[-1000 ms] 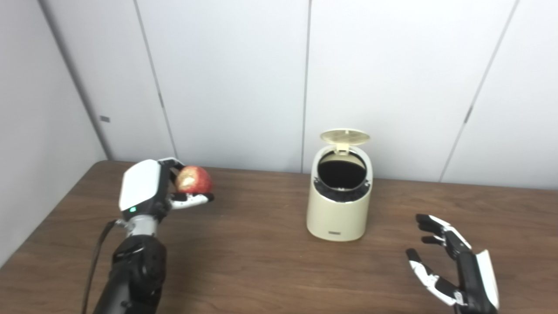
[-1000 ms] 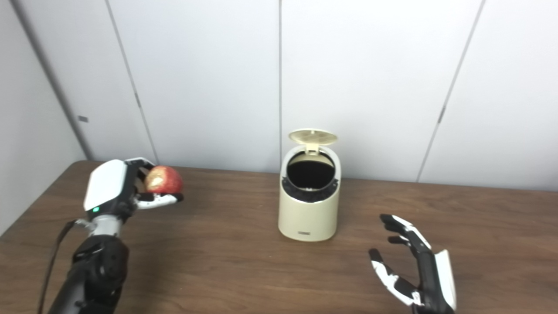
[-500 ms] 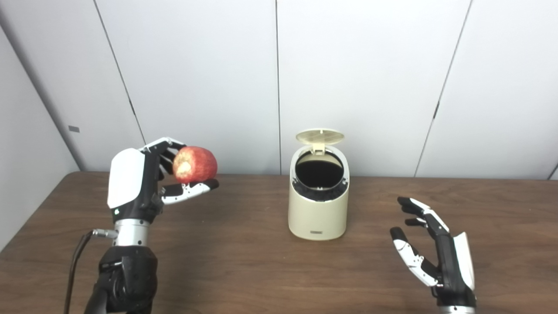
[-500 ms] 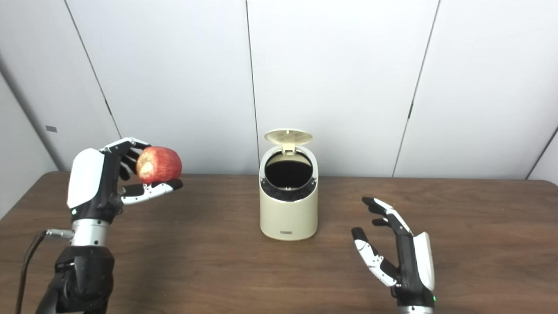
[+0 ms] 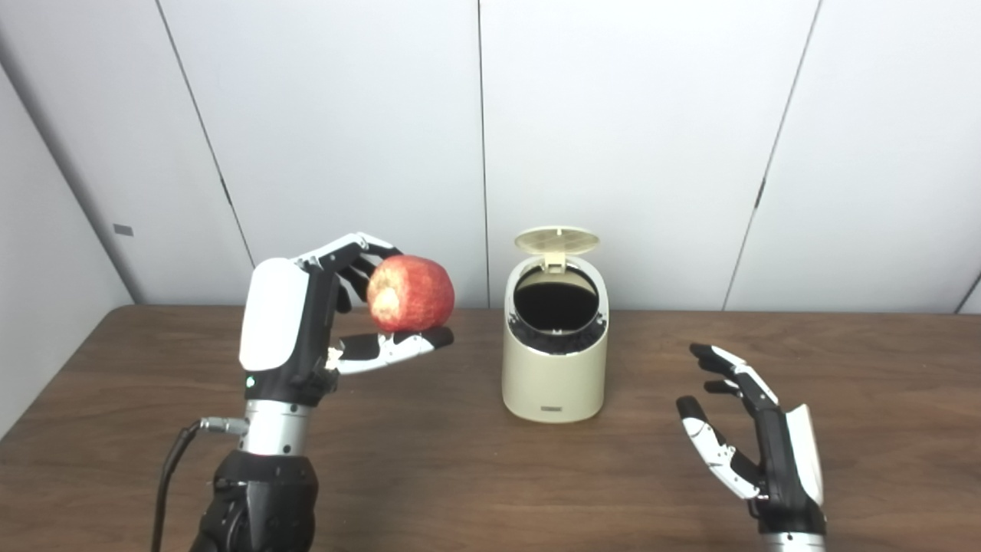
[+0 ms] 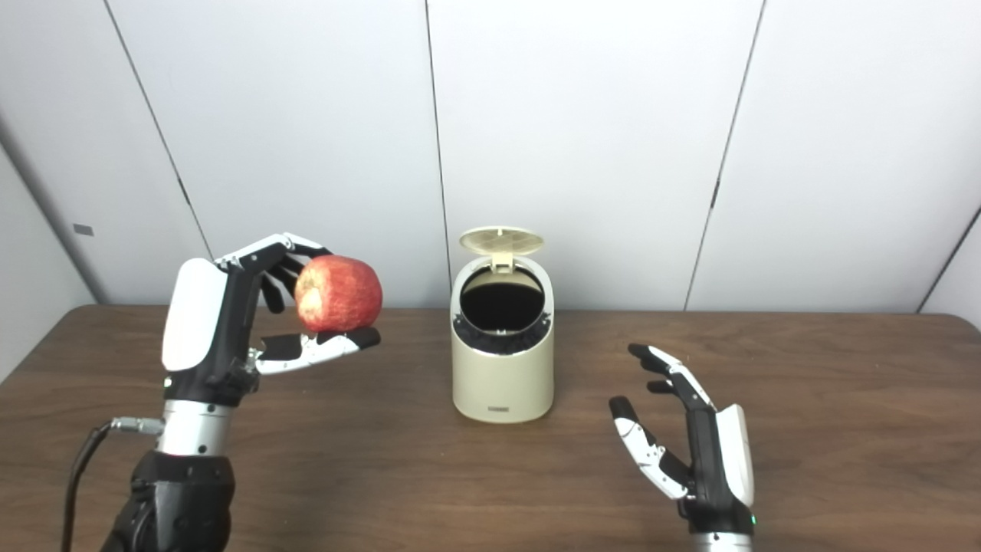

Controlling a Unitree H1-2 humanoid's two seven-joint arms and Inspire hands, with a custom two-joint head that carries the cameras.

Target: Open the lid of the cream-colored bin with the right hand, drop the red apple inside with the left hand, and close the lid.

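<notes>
At the far left a black cable [image 5: 170,475] trails off the left wrist above the dark wooden table [image 5: 429,475]; the left hand [image 5: 295,330] is raised off the tabletop, white back toward the camera, its fingers [image 5: 349,253] curled over the top of the red apple [image 5: 410,293] and its thumb under it, so the fruit is gripped in the air, left of the bin and about level with its mouth. The cream-colored bin [image 5: 553,368] stands upright mid-table near the wall; its lid [image 5: 557,240] is tipped up at the back, the dark opening exposed. To the right, the right hand [image 5: 755,452] hovers low over the table, fingers spread and holding nothing, well apart from the bin.
</notes>
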